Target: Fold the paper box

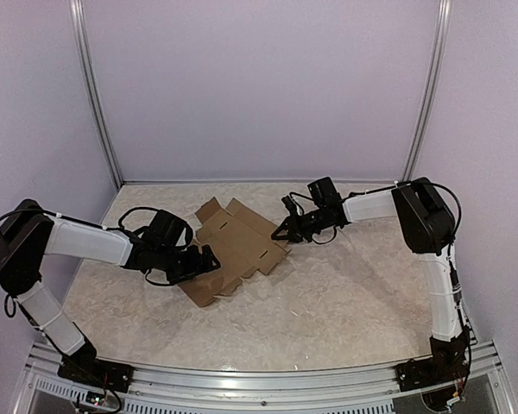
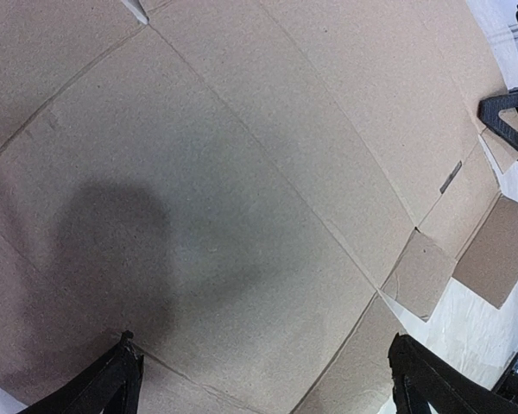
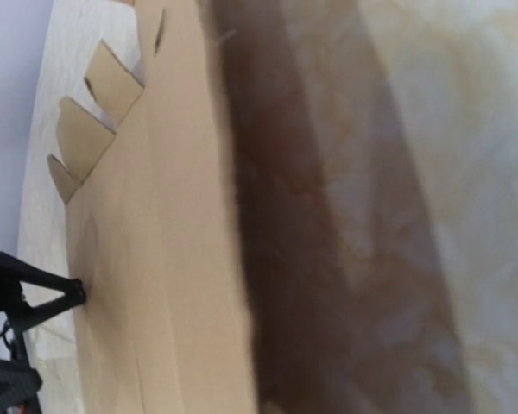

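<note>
Top external view: the paper box (image 1: pixel 237 246) lies unfolded on the table (image 1: pixel 354 293) between my arms. My left claw (image 1: pixel 200 260) is spread wide over its near panel, likely to pin it. My right claw (image 1: pixel 287 229) meets the right edge; whether it is clenched I cannot tell.

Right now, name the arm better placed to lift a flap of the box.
Right, probably: the right gripper is at the box's tabbed edge; the left gripper hangs open over its left side.

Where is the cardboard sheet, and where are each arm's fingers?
paper box (image 1: pixel 237 244): top view, middle of the flat brown sheet.
left fingers (image 1: pixel 207 259): top view, black tip at the sheet's left side.
right fingers (image 1: pixel 283 231): top view, black tip at the sheet's right edge.
</note>
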Robot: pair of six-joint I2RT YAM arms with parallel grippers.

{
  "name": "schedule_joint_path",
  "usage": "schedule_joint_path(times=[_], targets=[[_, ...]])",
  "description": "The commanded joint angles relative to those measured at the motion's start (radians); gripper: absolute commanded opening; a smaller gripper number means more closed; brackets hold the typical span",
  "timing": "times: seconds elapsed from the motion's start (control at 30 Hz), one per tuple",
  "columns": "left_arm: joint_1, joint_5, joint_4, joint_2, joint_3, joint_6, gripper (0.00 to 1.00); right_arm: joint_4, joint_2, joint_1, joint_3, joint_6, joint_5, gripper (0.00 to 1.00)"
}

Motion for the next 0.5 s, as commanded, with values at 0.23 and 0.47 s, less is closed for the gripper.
schedule_joint_path(times=[0.23, 0.47], targets=[[-0.021, -0.025, -0.121, -0.05, 0.003, 0.022, 0.98, -0.108, -0.104, 0.002, -0.026, -0.135, 0.055, 0.0], [-0.033, -0.039, -0.233, -0.165, 0.105, 0.077, 0.99, -0.147, -0.238, 0.005, -0.129, -0.239, 0.111, 0.0]])
